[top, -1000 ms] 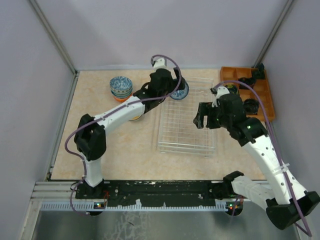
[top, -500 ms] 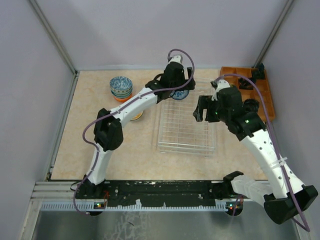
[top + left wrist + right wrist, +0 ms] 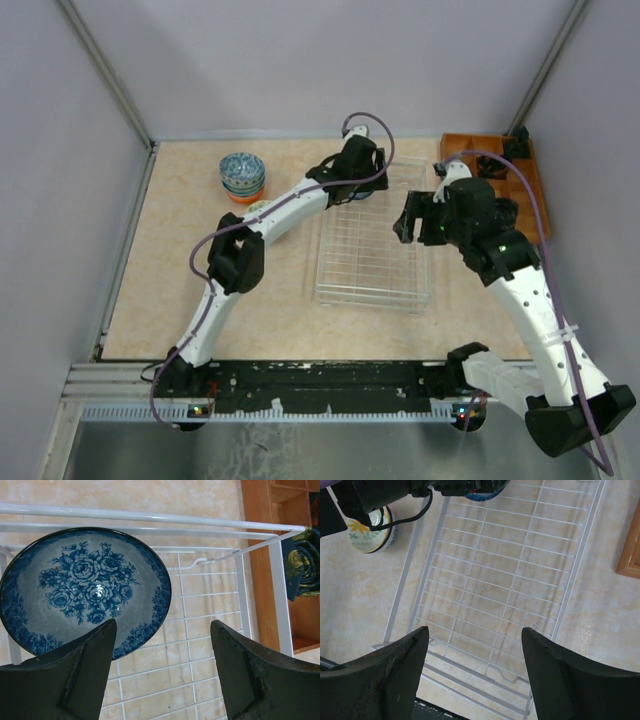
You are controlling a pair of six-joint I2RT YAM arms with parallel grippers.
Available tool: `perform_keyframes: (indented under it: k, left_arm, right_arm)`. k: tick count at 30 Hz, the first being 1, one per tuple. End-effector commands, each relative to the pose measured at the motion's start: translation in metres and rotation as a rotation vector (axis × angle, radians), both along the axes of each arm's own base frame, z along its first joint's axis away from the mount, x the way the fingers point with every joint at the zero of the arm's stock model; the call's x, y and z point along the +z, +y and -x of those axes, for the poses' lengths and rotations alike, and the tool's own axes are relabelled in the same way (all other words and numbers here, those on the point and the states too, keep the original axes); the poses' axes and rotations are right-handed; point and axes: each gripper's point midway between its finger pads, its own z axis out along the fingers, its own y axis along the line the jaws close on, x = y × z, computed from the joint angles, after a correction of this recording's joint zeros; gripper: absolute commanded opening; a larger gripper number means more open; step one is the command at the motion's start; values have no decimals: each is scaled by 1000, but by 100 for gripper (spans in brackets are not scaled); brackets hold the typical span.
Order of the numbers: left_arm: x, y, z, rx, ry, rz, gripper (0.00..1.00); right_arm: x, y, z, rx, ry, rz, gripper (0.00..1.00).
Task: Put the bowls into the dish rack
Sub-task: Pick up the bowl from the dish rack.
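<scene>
- Beneath both grippers lies the dish rack (image 3: 375, 250); only one bowl is seen in it, so the loading is judged to be at an early stage.
- Well off to the left of the left gripper (image 3: 162, 627), a stack of bowls (image 3: 242, 172) is seen on the table (image 3: 190, 270), not yet loaded.
- Directly below that gripper, in the rack's far corner, the blue flowered bowl (image 3: 85, 585) is seen lying inside the wire. The fingers (image 3: 75, 675) are spread apart and nothing is gripped, so the step in hand is judged to be the grasping of this bowl.
- Just outside the rack's left rail, near the left arm, a green-patterned bowl (image 3: 370, 532) is left standing. A closing of the left fingers on the blue bowl's rim is called for next.
- The right gripper (image 3: 473, 635) is held over the rack's near half, its fingers apart and nothing between them.
- To the right of the left gripper a tray (image 3: 260, 555) is cut off by the frame, and the dark patterned thing (image 3: 302, 565) in it cannot be identified.
- The bowls in the stack cannot be counted.
- Whether the left finger touches the blue bowl's near rim, which it overlaps, cannot be told; from overhead that bowl is hidden by the wrist.
</scene>
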Motion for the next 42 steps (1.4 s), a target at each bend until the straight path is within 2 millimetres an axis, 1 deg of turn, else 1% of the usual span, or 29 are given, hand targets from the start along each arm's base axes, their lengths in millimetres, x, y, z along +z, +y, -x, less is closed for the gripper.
perform_keyframes:
  k: [1, 6, 14, 18, 20, 25, 29, 31, 32, 38, 42]
  left_arm:
    - [6, -5, -13, 38, -32, 39, 80]
    - [-3, -7, -18, 51, -34, 48, 73]
    - [-11, -13, -23, 49, -47, 63, 69]
    - [-14, -12, -28, 62, -57, 57, 64]
    - [-15, -12, -29, 69, -60, 51, 58]
    - [-16, -9, -31, 86, -63, 43, 34]
    - [-11, -8, -30, 91, -66, 44, 19]
    - [-8, -6, -29, 95, -69, 47, 4]
    - [-5, -5, -27, 97, -71, 48, 0]
    - [12, 3, -19, 100, -88, 56, 0]
    - [27, 7, -8, 82, -105, 67, 0]
  right_arm:
    - [10, 2, -2, 13, -54, -30, 75]
    - [9, 4, 0, 20, -51, -40, 75]
    - [3, 6, 3, 29, -42, -50, 75]
    - [-1, 7, 3, 32, -36, -53, 75]
    - [-2, 7, 3, 33, -35, -53, 75]
    - [-5, 8, 5, 39, -32, -59, 75]
    - [-6, 9, 5, 43, -29, -60, 75]
    - [-7, 9, 6, 46, -30, -62, 75]
    - [-7, 9, 6, 46, -30, -63, 75]
    - [-8, 10, 7, 50, -28, -66, 75]
    - [-6, 10, 7, 52, -32, -68, 75]
